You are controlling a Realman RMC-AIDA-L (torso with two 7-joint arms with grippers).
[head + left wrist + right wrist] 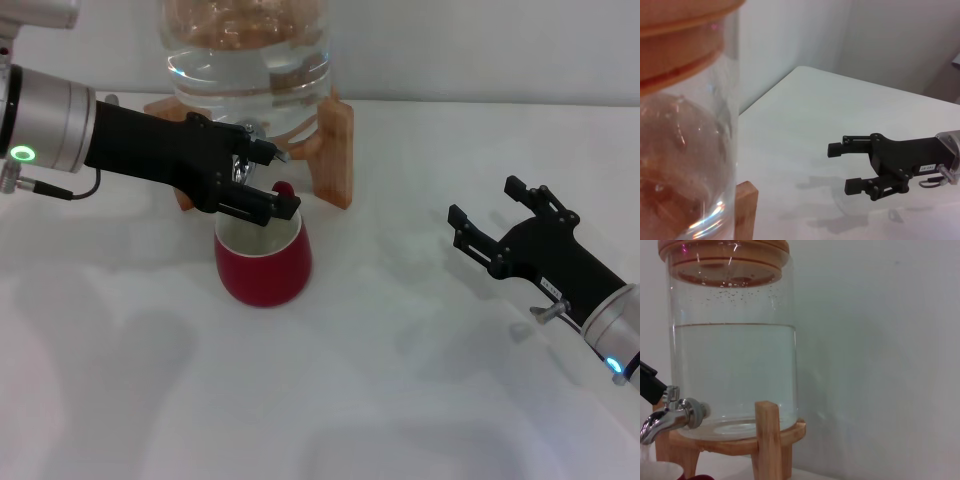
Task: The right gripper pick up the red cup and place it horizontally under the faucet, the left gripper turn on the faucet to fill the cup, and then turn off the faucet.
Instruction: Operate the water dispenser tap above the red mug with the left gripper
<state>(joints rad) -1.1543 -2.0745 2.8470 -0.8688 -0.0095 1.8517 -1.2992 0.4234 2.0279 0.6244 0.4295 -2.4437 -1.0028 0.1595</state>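
Observation:
The red cup (265, 270) stands upright on the white table, its mouth below the faucet (665, 416). In the right wrist view only its cream rim (657, 471) and a bit of red handle show. A pale streak hangs under the spout in that view. My left gripper (280, 180) is open, reaching across the jar's stand, with its fingers on either side of the faucet (244, 163), which it largely hides. One black finger (649, 385) touches the top of the lever. My right gripper (490, 218) is open and empty, well to the right of the cup; it also shows in the left wrist view (845, 167).
The clear water jar (250, 70) sits on a wooden stand (337, 150) at the back, about two thirds full (735, 370). A white wall rises behind it. White table (400, 400) spreads in front of the cup and between it and my right gripper.

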